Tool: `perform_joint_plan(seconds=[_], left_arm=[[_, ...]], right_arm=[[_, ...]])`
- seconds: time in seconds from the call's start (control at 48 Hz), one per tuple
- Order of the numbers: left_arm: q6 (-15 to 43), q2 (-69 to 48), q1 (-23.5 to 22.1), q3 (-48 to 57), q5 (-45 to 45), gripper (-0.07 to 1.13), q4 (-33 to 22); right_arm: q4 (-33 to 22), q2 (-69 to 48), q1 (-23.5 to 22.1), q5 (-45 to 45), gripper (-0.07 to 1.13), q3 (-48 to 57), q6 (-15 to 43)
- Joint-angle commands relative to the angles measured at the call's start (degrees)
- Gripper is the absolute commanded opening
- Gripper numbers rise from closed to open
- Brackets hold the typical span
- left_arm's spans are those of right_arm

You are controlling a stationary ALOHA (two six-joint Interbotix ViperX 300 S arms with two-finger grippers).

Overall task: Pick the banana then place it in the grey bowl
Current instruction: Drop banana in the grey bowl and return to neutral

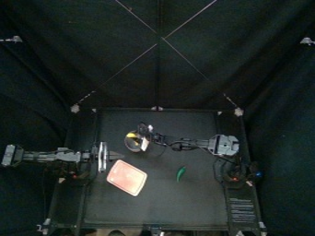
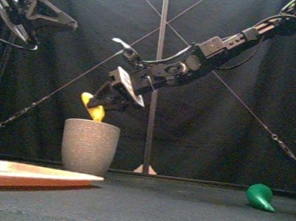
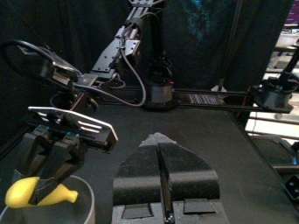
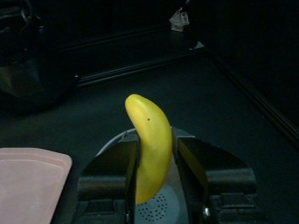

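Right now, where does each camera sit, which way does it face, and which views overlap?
Top view: high above, looking down on the table; both arms show.
Front view: table's front edge, looking level; the right gripper holds the banana above the grey bowl.
Left wrist view: behind the resting left gripper, whose jaws show, facing the right gripper.
Right wrist view: looks down past its jaws at banana and bowl.
All four share the banana.
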Motion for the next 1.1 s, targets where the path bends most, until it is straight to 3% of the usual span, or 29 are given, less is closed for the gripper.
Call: perform_joint_plan(seconds=[0.021,0.208,0.458,0.833,1.104], left_arm=[[0.0,0.26,0.0,-0.44,-0.44,0.0,0.09],[0.0,0.26,0.0,-0.26,-0.44,0.0,0.44],[-0.09,0.26,0.0,0.18,-0.44,0.0,0.44],[0.18,0.26,0.62,0.62,-0.44,0.0,0.53],[0.18,0.26,1.41,0.88,-0.44,0.0,0.62]], right_arm=[[0.0,-1.76,-0.53,0.0,0.7,-1.05,-0.09],[-0.09,-2.99,-0.44,0.0,0.88,0.88,-0.09],[-1.85,-9.49,0.26,-3.25,0.88,8.0,-0.35],[-2.11,-27.95,5.71,-18.54,0.88,31.38,-0.09],[-1.85,-36.12,9.49,-24.26,0.88,40.96,0.0]])
